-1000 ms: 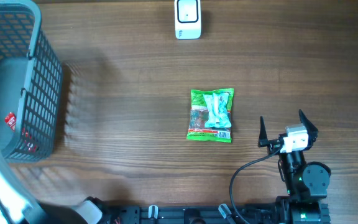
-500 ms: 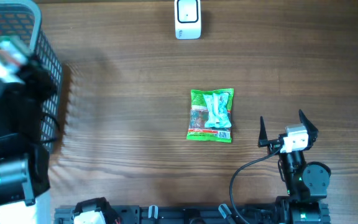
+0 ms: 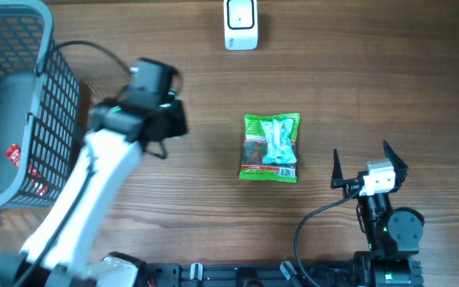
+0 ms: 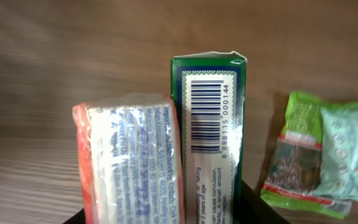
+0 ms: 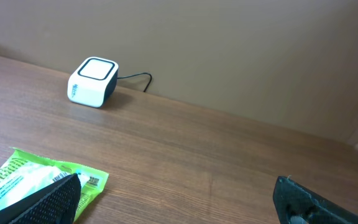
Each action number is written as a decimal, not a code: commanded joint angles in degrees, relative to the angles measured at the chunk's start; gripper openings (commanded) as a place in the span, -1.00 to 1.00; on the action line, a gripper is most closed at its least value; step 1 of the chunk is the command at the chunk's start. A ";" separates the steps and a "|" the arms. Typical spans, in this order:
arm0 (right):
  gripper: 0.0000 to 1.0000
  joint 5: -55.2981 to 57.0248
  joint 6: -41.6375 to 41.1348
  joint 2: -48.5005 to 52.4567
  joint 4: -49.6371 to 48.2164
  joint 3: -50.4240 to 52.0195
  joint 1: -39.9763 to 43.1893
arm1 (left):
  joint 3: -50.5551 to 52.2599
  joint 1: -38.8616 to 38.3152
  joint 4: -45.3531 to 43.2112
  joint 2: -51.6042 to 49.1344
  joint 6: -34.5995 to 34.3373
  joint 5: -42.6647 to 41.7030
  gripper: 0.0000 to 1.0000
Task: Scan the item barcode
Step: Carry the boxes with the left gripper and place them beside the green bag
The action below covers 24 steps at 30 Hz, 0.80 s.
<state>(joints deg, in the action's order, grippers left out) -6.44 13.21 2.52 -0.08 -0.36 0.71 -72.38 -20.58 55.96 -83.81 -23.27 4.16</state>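
Box [image 4: 210,124] in left gripper [image 3: 166,119] hangs between basket [image 3: 14,104] and packet [image 3: 271,148] (scanner [image 3: 241,24] at far edge).

Top-down overhead, low wrists, shared packet [image 3: 270,148]

Green box [image 4: 209,124]: along its barcode I read 8 888115 000144; lower down, "years of age". Wrapped pack [image 4: 132,162]: print too blurred to read.
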 commanded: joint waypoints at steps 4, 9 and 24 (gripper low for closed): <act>0.99 -0.87 0.28 -0.09 -0.31 0.04 0.22 | 0.00 -11.69 -7.80 -19.30 -1.68 -5.68 -0.11; 0.99 -0.87 0.28 -0.09 -0.31 0.04 0.22 | 0.00 -15.41 -13.49 -29.11 -2.95 -6.29 -0.11; 0.99 -0.87 0.26 -0.09 -0.31 0.04 0.22 | -0.04 -14.56 -14.62 -28.92 -2.91 -6.69 0.76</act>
<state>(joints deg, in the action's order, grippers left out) -6.44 13.21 2.52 -0.08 -0.36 0.71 -72.51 -35.94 41.30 -112.71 -26.04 -1.65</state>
